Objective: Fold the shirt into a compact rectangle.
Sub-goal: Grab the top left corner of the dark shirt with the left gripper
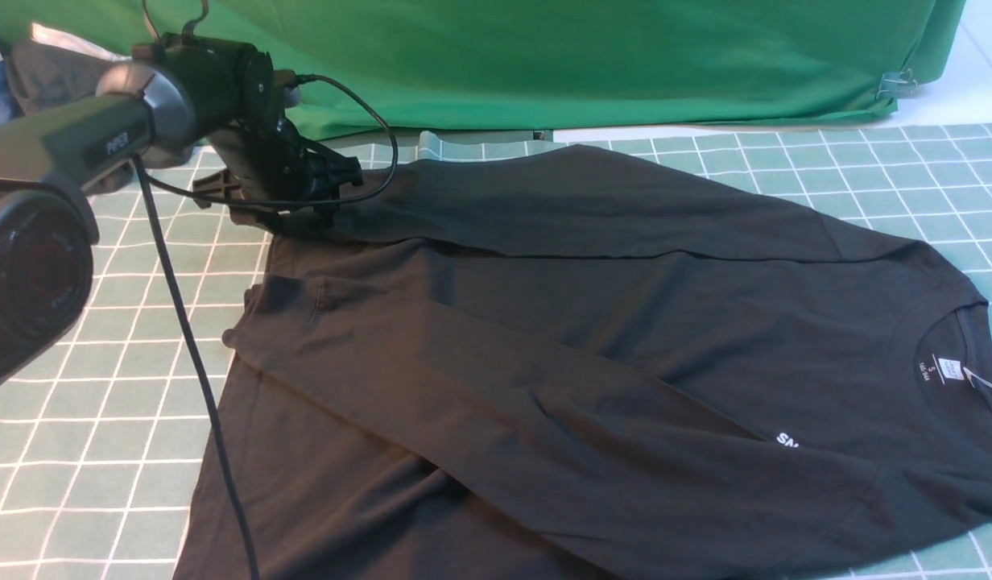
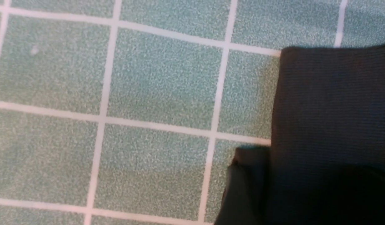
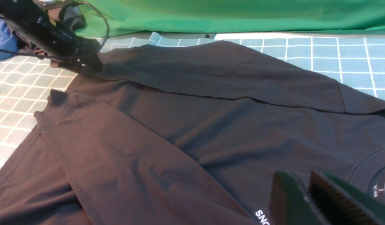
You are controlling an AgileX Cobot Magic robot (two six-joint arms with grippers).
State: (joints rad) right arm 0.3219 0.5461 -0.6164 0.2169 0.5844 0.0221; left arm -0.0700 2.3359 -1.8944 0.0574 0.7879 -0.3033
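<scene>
Right, the shirt (image 1: pixel 593 322) lies spread flat on the green-checked surface (image 1: pixel 101 403), collar out to the right and hem to the left, taking up most of the middle and near side. Both sleeves are folded in across the body. The far sleeve (image 1: pixel 584 201) runs leftward along the far edge, and its ribbed cuff (image 2: pixel 330 100) rests on the checked surface past the shirt's far left corner. The left claw (image 1: pixel 283 205) sits right at that cuff, low to the surface. Its fingers are hard to make out against the black cloth, but the claw is open. The near sleeve (image 1: pixel 464 387) slants across the front, its end lying on the body near the left edge. Over on the right, the white neck label (image 1: pixel 951 370) shows inside the collar, and the first white letters of the chest lettering (image 1: pixel 786 441) peek out beside the near sleeve. The right claw (image 3: pixel 298 178) is held up high off to the near side, fingers drawn almost together and empty. Along the far side, the big green cloth (image 1: pixel 584 56) drapes behind the surface.
</scene>
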